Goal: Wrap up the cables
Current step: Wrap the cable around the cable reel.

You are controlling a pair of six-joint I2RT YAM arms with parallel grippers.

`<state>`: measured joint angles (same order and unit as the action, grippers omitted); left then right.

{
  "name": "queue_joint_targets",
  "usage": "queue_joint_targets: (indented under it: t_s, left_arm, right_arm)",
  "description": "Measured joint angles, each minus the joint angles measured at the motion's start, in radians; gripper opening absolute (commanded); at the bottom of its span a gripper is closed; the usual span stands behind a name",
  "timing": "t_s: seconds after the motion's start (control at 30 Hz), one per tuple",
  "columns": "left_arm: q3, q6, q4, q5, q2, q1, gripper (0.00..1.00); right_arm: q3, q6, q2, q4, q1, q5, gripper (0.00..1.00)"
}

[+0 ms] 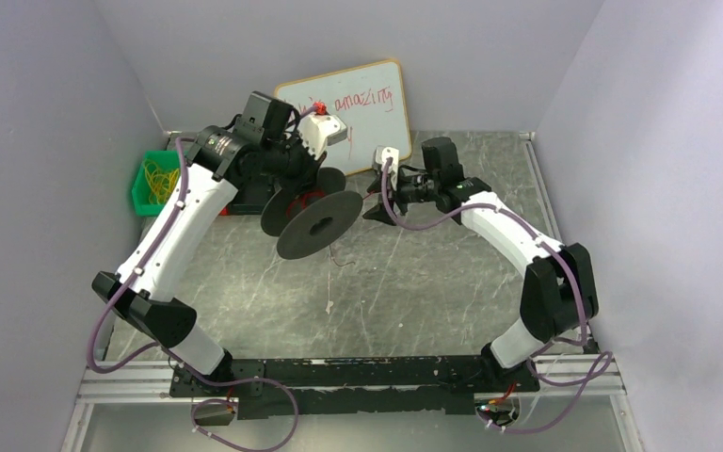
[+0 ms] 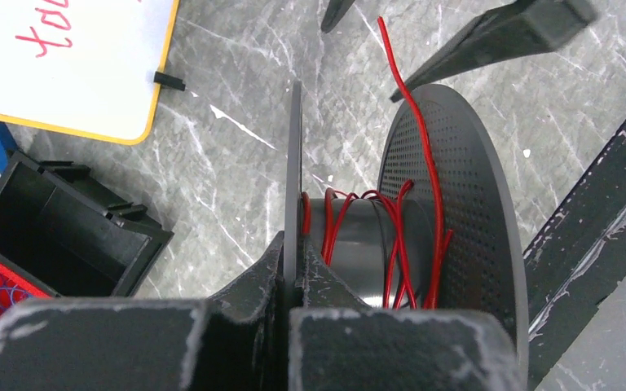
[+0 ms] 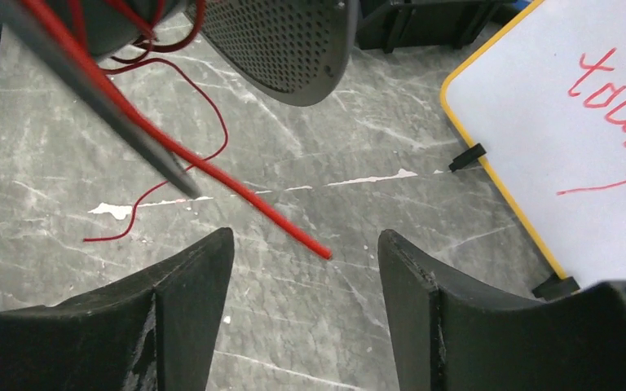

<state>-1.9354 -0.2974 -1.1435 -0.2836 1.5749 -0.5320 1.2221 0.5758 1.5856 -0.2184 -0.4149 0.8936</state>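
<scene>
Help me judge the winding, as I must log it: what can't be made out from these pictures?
1. Left wrist view: the lowest turns of red wire on the spool hide behind the left claw.
2. Right wrist view: the top edge cuts off the spool; a blurred grey strip near it cannot be identified.
3. Top view: the red wire on the table is too thin to trace.

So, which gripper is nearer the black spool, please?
Left: the left gripper is clamped on a flange of the black spool; the right gripper hangs open beside the other flange.
</scene>
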Motion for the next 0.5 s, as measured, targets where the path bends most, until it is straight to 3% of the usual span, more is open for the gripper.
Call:
queue_joint_targets:
  t_s: [0.03,0.1,0.5]
  left_arm:
    - [0.000,0.000,0.000,0.005,0.001,0.000,0.02]
    - [0.000,0.000,-0.001,0.017,0.003,0.000,0.02]
    - [-0.001,0.025,-0.006,0.082,0.027,0.000,0.03]
  right_arm:
    - [-0.007,0.004,-0.013,0.003,0.000,-0.003,0.73]
    - [-0.021,0.012,-0.044,0.003,0.000,-0.014,0.97]
    - [-0.238,0.089,-0.230,0.168,0.001,-0.182,0.99]
